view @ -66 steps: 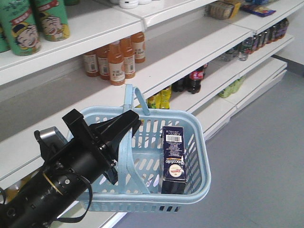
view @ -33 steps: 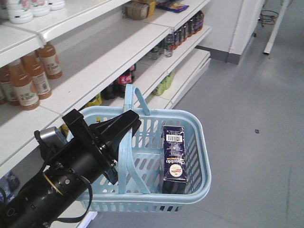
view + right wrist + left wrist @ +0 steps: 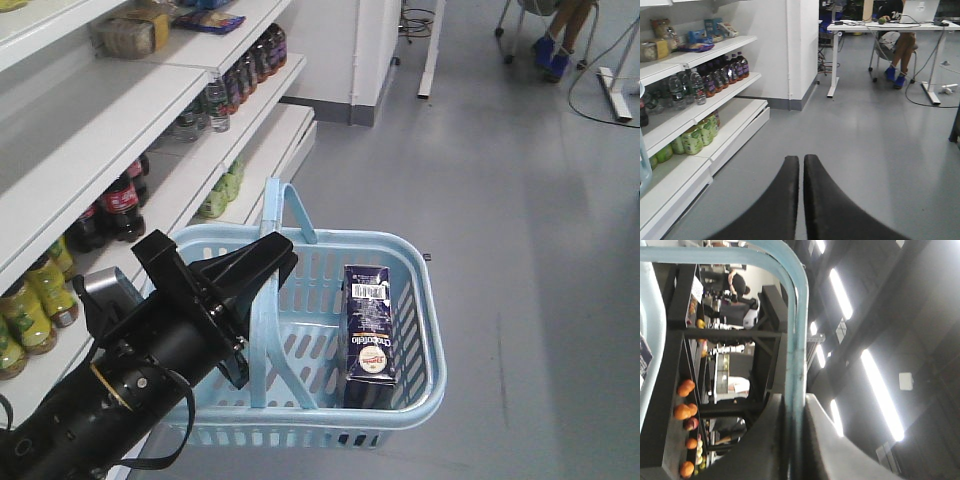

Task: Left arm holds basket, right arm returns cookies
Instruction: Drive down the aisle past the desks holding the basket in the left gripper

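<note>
Black left pincer (image 3: 282, 258) clamped on blue basket (image 3: 350, 237) handle, right pincer (image 3: 801, 165) pressed together, empty.

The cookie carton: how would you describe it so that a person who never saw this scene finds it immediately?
Beside the white store shelves, look for the light blue slotted basket. Inside it, against its right wall, stands the Chocofello cookie carton: dark navy, with a white barcode near its top. It is the only item in the basket, whereas the shelves hold bottles.
</note>
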Tool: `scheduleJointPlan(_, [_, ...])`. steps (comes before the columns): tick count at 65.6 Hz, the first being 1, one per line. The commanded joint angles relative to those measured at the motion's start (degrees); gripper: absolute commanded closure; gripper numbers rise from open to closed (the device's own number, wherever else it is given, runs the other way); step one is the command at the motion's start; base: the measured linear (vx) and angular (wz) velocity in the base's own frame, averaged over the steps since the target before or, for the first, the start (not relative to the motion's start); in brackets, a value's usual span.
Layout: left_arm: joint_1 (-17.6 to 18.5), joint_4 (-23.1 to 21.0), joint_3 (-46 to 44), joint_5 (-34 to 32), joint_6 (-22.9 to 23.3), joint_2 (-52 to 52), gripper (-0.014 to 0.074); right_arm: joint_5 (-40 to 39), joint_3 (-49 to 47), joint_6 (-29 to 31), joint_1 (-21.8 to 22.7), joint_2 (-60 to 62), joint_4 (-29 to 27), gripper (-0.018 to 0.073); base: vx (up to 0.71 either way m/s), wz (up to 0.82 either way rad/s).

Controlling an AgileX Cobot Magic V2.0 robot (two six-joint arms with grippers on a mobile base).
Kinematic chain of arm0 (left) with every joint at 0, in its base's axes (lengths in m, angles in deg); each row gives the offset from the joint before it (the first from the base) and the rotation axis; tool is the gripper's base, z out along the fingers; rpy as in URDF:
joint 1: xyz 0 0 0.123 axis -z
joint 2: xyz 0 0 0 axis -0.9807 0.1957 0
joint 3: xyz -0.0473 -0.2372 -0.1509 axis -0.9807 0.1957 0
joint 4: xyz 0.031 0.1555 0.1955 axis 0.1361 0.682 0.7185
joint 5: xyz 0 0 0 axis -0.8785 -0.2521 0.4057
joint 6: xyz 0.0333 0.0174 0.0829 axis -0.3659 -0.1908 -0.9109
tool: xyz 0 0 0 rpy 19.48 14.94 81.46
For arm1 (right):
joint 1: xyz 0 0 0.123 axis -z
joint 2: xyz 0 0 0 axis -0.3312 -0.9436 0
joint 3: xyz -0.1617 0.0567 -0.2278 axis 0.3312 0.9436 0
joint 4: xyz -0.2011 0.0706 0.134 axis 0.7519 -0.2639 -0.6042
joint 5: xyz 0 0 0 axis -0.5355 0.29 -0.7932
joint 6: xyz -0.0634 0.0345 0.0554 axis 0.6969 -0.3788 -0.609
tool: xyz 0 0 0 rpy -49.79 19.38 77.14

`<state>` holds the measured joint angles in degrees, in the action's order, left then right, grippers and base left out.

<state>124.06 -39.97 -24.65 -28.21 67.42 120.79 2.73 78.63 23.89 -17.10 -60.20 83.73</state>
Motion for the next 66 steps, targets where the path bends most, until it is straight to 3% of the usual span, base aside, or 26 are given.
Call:
scheduleJointPlan(1, [0.34,0.22,-1.76,-7.58,0.05,-1.73,0.0599,-4.08,0.97,0.3,-0.03,0.72,0.36,0.0566,0.11,-0.44])
scheduleJointPlan(33, [0.34,0.22,-1.76,-7.58,0.05,-1.73,0.0599,-4.08,0.97,0.3,-0.03,0.72,0.36,0.0566,0.09,-0.34])
scheduleJointPlan(66, [0.34,0.22,-1.76,-7.58,0.05,-1.73,0.0599,-4.08,0.97,0.3,-0.03,0.72,0.36,0.0566,0.04,-0.09])
